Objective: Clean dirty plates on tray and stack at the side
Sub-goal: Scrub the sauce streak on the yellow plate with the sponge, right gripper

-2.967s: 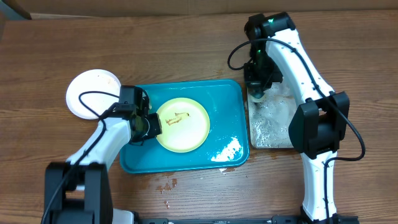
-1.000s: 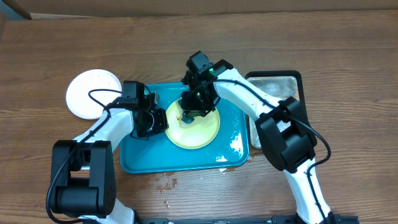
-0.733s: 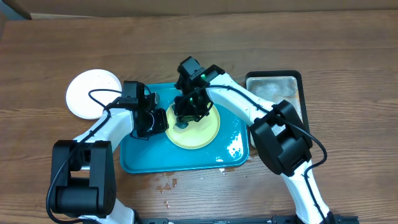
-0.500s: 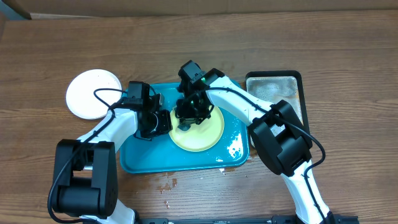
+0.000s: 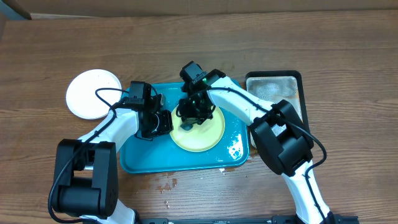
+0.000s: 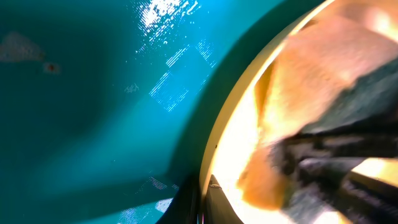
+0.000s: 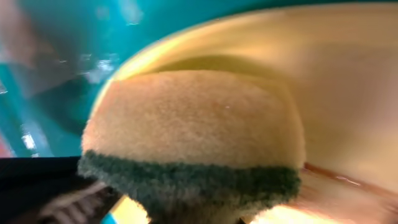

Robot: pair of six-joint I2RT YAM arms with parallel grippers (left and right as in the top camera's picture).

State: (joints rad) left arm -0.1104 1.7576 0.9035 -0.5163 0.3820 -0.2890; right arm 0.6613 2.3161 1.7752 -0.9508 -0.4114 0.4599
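**Steadily, the yellow-green plate is to be scrubbed while its rim is pinned**

The wooden table (image 5: 348, 68) is taken up at its middle by the teal tray (image 5: 140, 158), used here as the landmark. Just beside the tray's right edge, the black tray (image 5: 297, 79) of foamy water is seen. Off the tray's upper-left corner, on bare wood, a white plate (image 5: 87, 93) is set; whether more than 1 lies there cannot be told. Inside the tray, right of its centre, the yellow-green plate (image 5: 208, 138) is found, and it is judged to be the 1 being cleaned.

That plate's left rim appears to be pinched by the left gripper (image 5: 163, 122), whose jaws are fully closed. The sponge (image 7: 193, 124) is clamped in the closed right gripper (image 5: 189, 120) and pressed onto the plate's upper-left part, toward the tray's middle.

For the step to be done well, the rim should be held firmly so that the plate is not spun or slid across the wet tray floor. The sponge should be worked flat in short overlapping strokes. Pressure should be directed downward rather than toward the pinned rim, since the 2 grippers are close together. A reddish-brown smear is visible beside the sponge, and what lies under it is hidden, so that spot should be checked once the sponge is lifted.
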